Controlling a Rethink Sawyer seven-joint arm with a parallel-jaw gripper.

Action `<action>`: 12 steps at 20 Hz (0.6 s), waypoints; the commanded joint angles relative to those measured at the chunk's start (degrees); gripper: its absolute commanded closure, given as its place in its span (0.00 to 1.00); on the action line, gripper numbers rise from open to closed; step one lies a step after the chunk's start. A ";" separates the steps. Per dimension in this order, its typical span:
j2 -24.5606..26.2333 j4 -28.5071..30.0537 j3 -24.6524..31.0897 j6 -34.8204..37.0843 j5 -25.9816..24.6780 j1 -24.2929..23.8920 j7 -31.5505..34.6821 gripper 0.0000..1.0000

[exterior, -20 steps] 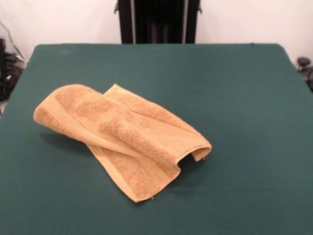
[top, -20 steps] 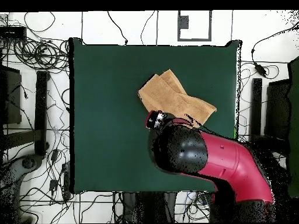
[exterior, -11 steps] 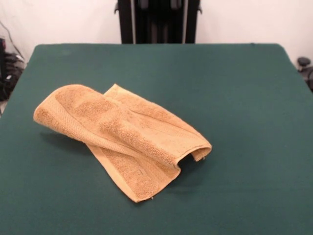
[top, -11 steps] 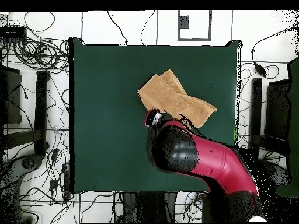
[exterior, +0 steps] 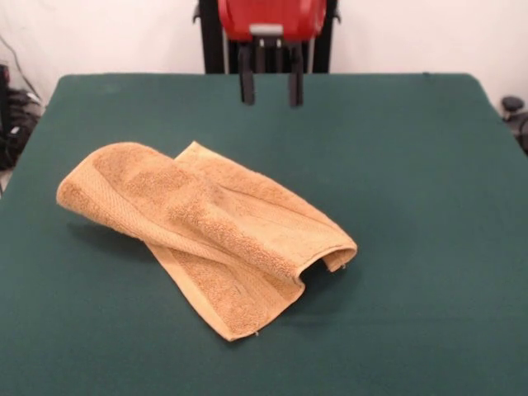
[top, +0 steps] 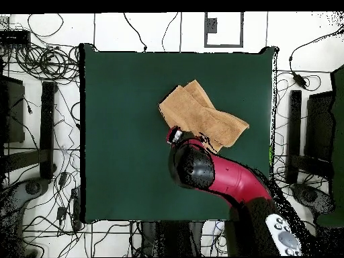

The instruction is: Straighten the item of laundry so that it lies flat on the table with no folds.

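The item of laundry (exterior: 206, 227) is an orange-tan terry towel, folded over itself into a bunched diagonal strip left of the table's middle. One layer arches up at its right end, and a flat corner sticks out at the front. From overhead the towel (top: 201, 119) lies right of centre on the green table (top: 121, 121). My gripper (exterior: 271, 92) hangs over the middle of the table (exterior: 429, 165), close by the towel's back edge. Its two black fingers (exterior: 247, 87) stand apart, open with nothing between them. In the overhead view the red arm (top: 222, 176) covers the gripper.
Tangled cables (top: 47, 64) and dark equipment (top: 47, 127) lie on the floor around the table in the overhead view. More dark gear (exterior: 12, 115) sits off the table's left edge in the front view.
The gripper's red head and both fingers have come down into the front view from the top edge. Overhead, the gripper end of the arm has stayed almost in place. The towel has not moved.
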 commanded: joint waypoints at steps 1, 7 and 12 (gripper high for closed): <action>8.78 5.61 0.61 -7.07 -1.50 1.51 11.23 0.00; 11.07 5.75 -0.04 -11.06 -1.22 1.68 11.65 0.00; 11.26 5.45 -1.68 -12.17 -0.37 3.06 11.56 0.00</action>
